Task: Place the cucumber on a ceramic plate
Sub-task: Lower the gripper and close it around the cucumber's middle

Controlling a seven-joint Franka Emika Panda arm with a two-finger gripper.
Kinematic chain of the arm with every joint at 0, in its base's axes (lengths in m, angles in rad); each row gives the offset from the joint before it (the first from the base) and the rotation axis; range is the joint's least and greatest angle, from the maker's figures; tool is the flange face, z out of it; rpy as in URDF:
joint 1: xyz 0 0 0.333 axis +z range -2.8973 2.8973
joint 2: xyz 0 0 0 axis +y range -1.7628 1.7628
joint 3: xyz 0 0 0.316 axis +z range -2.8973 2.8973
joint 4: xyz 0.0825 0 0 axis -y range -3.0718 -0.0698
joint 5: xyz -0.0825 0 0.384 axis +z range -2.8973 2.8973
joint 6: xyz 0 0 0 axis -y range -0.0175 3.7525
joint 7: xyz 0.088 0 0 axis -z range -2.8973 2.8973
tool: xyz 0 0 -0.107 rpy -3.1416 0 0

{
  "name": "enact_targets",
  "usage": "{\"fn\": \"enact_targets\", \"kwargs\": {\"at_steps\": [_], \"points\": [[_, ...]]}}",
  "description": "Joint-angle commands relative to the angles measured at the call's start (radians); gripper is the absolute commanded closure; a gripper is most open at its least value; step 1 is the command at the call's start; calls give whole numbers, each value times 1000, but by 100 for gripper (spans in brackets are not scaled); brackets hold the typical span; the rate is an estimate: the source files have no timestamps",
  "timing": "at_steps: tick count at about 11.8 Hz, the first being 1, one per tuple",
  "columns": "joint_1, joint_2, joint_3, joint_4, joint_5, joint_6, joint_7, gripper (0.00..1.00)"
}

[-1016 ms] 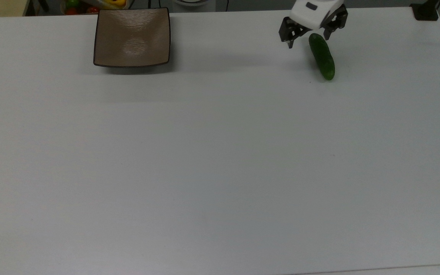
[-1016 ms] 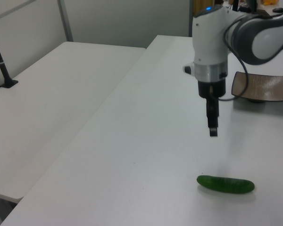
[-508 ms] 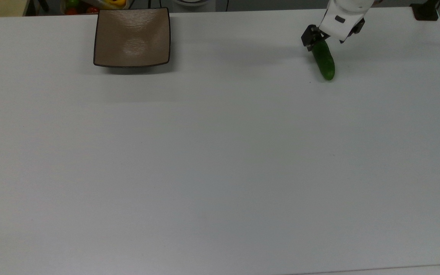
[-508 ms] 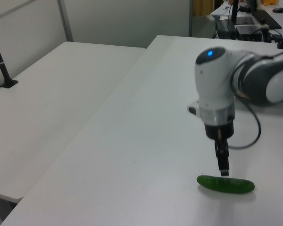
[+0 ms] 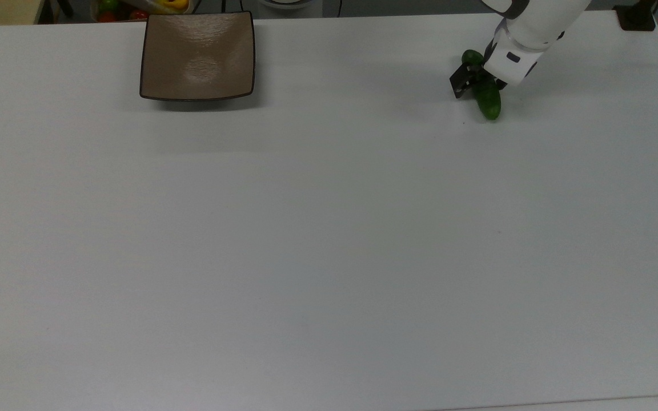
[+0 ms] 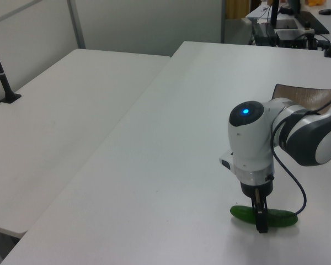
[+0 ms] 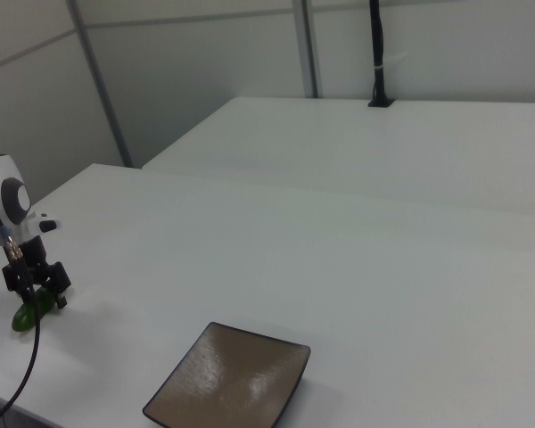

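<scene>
The gripper [image 5: 476, 81] is reaching down at the upper right of the top view, its fingers straddling the cucumber [image 5: 488, 98], which is lying flat on the white table [image 5: 329, 228]. The fingers appear to be spread on either side of its middle, though contact is hard to judge. In the left view, the gripper [image 6: 260, 216] is standing over the cucumber [image 6: 278, 217] at lower right. The ceramic plate [image 5: 197, 55] is sitting well apart at the top view's upper left.
</scene>
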State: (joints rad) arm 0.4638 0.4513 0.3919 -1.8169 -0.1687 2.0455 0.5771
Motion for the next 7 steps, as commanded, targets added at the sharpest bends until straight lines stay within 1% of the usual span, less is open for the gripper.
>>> {"fn": "enact_targets", "kwargs": {"at_steps": [1, 2, 3, 4, 5, 7], "points": [[4, 7, 13, 7, -32, 15, 37, 38], [3, 7, 13, 7, -35, 13, 35, 58], [2, 7, 15, 4, -64, 9, 35, 59], [-1, 7, 28, 2, -80, 7, 35, 62], [-1, 6, 30, 2, -81, 5, 35, 67], [-7, 3, 30, 7, -81, 2, 37, 68]]}}
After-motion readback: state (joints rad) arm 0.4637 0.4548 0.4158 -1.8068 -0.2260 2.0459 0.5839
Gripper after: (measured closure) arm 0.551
